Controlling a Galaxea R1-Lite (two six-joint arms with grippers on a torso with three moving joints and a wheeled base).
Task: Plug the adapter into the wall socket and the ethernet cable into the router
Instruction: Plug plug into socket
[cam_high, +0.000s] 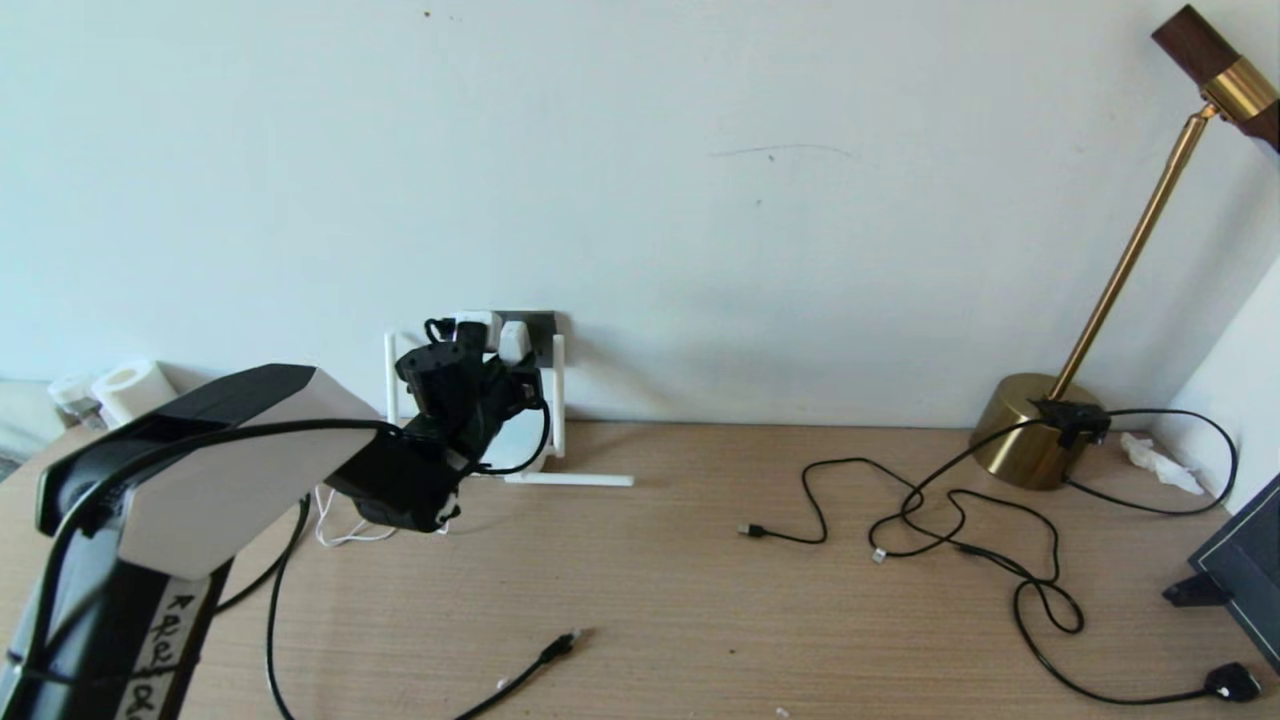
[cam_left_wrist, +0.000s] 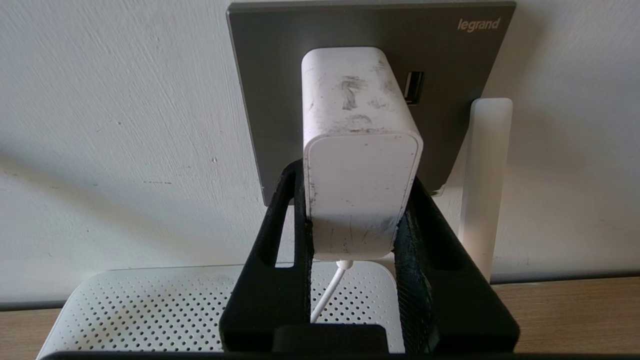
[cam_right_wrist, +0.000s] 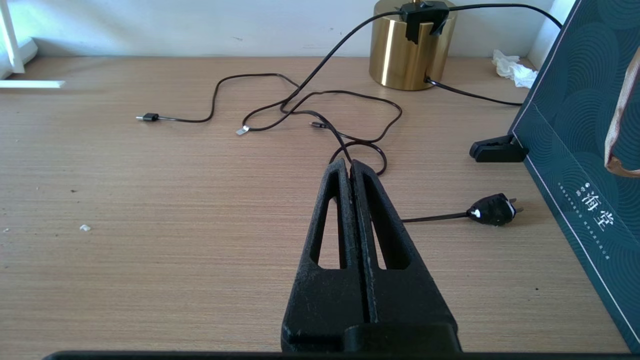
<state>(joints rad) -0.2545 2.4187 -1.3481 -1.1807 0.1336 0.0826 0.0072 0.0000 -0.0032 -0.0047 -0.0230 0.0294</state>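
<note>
Pinching adapter (cam_left_wrist: 361, 175) between fingers, left hand (cam_left_wrist: 357, 220) presses it against wall socket (cam_left_wrist: 270, 75); right hand (cam_right_wrist: 350, 167) pressed together.

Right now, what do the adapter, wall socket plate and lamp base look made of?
Small white rounded adapter block: looks like matte plastic, scuffed grey. Dark grey square wall socket plate: smooth satin finish, plastic or metal, can't tell. Round gold lamp base: looks like brushed brass-toned metal, streaky reflections.

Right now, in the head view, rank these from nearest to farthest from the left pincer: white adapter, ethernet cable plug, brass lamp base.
1. White power adapter: clamped in the left pincer, at the grey wall socket.
2. Black ethernet cable's plug: loose on the table, toward its front edge.
3. Round brass lamp base: far right, by the wall.
</note>
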